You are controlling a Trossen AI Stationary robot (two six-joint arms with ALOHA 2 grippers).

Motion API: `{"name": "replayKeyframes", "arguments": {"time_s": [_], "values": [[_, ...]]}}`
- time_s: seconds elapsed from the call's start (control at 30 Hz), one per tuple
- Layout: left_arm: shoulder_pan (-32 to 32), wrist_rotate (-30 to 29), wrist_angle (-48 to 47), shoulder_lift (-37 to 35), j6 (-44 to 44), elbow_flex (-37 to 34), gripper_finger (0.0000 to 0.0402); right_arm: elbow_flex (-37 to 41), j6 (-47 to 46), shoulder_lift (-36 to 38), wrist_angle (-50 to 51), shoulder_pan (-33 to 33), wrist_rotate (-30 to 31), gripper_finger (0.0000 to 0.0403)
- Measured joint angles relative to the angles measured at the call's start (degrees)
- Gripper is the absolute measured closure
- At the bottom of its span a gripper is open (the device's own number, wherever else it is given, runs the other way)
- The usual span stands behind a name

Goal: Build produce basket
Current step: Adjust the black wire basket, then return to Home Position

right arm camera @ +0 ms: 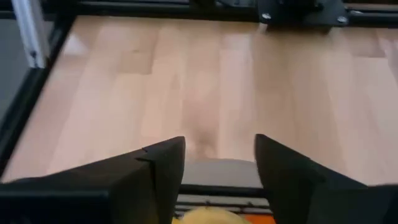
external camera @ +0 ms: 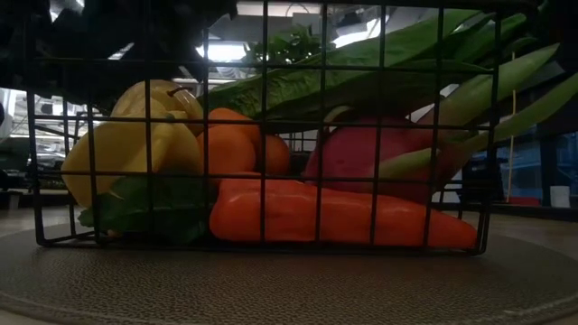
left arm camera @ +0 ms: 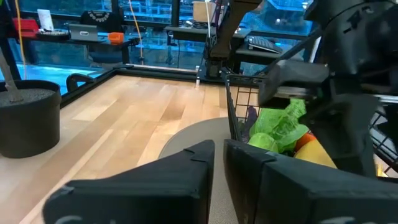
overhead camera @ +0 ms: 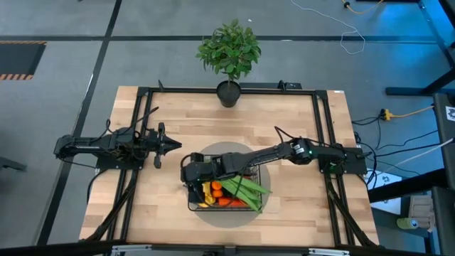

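The black wire basket [overhead camera: 190,204] stands on the round grey mat [overhead camera: 213,152], near the middle of the table's near half. Inside lie long green leaves [overhead camera: 245,188], a yellow fruit [overhead camera: 207,190], orange tomatoes [external camera: 230,144], a pink radish [external camera: 361,153] and a long orange-red piece [external camera: 325,217]. My right gripper [overhead camera: 189,171] hovers open over the basket's left end, with the yellow fruit [right arm camera: 205,216] just below its fingers [right arm camera: 219,155]. My left gripper [overhead camera: 170,145] waits shut above the table, left of the basket [left arm camera: 233,106].
A leafy potted plant [overhead camera: 229,53] stands at the middle of the table's far edge; its pot [left arm camera: 28,115] shows in the left wrist view. Black frame rails [overhead camera: 142,128] run along the table's sides. Bare wood lies left of the mat and between the mat and the plant.
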State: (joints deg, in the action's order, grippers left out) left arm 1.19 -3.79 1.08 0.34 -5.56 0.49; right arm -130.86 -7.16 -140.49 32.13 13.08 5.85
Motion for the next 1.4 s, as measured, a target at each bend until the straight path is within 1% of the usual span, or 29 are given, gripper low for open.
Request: {"name": "replayKeyframes", "arguments": {"time_s": [0.13, 0.27, 0.6, 0.7, 0.83, 1.0, 1.4], "values": [[0.0, 0.0, 0.0, 0.0, -0.01, 0.0, 0.0381, -0.01, -0.13, 0.07, 1.6, -0.09, 0.67, 0.0215], [0.0, 0.02, 0.0, 0.0, -0.02, 0.0, 0.0386, -0.02, -0.13, 0.13, 3.27, -0.05, 2.93, 0.0215], [0.0, 0.02, 0.0, 0.0, -0.02, 0.0, 0.0399, -0.07, 0.05, 0.49, 4.67, 0.04, 3.31, 0.0215], [0.0, 0.02, 0.0, 0.0, -0.01, 0.0, 0.0401, -1.89, 0.2, 0.44, 7.18, 0.21, 3.44, 0.0215], [0.0, 0.03, 0.0, 0.0, 0.0, 0.0, 0.0397, -4.14, 0.34, 0.55, 8.73, 0.57, 3.72, 0.0215], [0.0, 0.04, 0.0, 0.02, 0.0, 0.0, 0.0387, -3.96, -1.18, 2.11, 8.39, 1.54, 7.79, 0.0215], [0.0, 0.04, 0.0, 0.0, -0.01, 0.0, 0.0371, -4.07, -1.13, 4.09, 10.8, 5.03, 7.63, 0.0215]]}}
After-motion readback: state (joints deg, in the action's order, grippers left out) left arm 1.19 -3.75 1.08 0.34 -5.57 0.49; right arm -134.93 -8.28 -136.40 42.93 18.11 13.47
